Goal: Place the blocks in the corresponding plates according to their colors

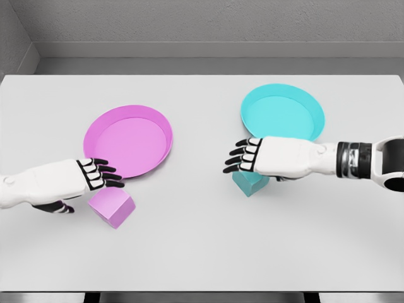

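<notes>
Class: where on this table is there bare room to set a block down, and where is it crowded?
Free: inside the round pink plate and round cyan plate, and between them. Crowded: left hand by pink cube; right hand over cyan cube.

A big white table (202,252) fills most of the view. Behind it stands a plain gray wall (214,22), with another gray wall (14,41) meeting it at the left corner. The dark strip below the table's front edge may be floor.
</notes>
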You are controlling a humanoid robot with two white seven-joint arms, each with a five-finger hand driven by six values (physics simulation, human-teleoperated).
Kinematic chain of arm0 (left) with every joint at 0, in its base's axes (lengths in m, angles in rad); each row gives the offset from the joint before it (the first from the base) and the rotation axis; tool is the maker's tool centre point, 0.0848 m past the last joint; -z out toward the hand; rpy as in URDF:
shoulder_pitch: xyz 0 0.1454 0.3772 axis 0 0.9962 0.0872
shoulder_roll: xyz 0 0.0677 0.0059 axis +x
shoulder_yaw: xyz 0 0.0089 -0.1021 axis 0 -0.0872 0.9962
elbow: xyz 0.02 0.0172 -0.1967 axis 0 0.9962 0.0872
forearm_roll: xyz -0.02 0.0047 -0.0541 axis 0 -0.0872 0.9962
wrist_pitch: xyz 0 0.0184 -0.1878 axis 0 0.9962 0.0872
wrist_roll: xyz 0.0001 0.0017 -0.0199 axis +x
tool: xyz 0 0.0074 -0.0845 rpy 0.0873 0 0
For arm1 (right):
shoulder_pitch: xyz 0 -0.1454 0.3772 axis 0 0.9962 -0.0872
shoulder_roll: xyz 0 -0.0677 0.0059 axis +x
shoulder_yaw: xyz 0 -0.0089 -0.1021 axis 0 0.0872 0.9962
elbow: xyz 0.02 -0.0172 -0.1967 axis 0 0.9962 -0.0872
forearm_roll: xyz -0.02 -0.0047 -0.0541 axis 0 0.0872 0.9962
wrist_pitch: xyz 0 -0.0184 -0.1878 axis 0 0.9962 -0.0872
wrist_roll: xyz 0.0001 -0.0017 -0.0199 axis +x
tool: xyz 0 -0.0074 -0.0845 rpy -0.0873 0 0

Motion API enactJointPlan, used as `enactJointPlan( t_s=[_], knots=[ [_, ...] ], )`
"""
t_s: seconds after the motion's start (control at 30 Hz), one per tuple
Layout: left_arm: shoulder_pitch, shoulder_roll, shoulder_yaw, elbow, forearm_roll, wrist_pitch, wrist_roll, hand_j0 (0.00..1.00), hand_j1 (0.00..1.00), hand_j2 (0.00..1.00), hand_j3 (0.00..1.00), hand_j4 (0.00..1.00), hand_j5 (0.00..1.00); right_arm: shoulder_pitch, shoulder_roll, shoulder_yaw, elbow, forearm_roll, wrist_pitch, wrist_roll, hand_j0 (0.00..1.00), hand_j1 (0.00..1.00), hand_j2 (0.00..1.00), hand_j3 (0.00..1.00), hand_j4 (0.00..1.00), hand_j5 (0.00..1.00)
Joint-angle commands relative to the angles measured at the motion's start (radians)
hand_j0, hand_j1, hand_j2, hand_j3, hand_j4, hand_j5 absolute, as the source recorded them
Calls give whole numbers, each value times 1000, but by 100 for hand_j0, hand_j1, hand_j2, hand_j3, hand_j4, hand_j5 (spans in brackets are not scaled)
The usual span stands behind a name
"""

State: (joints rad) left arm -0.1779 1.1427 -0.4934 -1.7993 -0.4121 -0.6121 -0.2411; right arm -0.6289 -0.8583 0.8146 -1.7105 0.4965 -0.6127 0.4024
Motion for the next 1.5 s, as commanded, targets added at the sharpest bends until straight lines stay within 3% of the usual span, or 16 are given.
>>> enactJointPlan(
  t_s=[0.0,0.3,0.7,0.77,1.07,1.47],
  knots=[
    [2,-3,1,-2,39,1,3,100,100,100,100,100,100,0,28,15,32,17,2,10,100,100,100,100,100,100],
    [18,-18,1,-2,76,1,6,100,100,100,100,100,100,-21,68,37,101,37,2,12,100,100,100,100,100,100],
    [21,-40,-8,-2,81,1,3,100,100,100,100,100,100,-20,91,54,101,48,2,33,100,100,100,100,100,100],
    [23,-40,-8,-2,81,1,3,100,100,100,100,100,100,-18,108,52,100,48,2,102,91,91,91,91,91,91],
    [21,-64,-17,-2,73,1,-3,100,100,100,100,100,100,-20,108,48,100,51,2,107,68,68,68,68,68,68],
    [15,-77,-24,1,67,1,-4,100,100,100,100,100,100,-43,102,34,94,50,2,105,60,60,60,60,60,60]
  ],
)
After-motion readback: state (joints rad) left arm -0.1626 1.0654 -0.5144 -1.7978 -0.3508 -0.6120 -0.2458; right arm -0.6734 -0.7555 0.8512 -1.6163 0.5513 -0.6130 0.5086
